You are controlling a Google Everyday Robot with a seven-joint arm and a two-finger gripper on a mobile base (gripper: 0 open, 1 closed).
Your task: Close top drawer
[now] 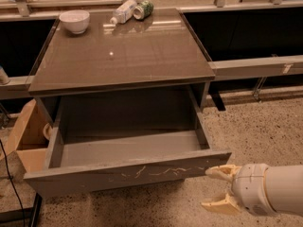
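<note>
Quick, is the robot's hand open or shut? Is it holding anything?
The gripper: open, holding nothing, low beside the right end of the wide, scratched grey-brown top drawer.

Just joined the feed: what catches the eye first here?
The top drawer stands pulled far out and empty, with pale scratches on its front. The gripper, open, sits low right beside that front's right end. A white bowl and a lying bottle rest at the back of the tabletop.
</note>
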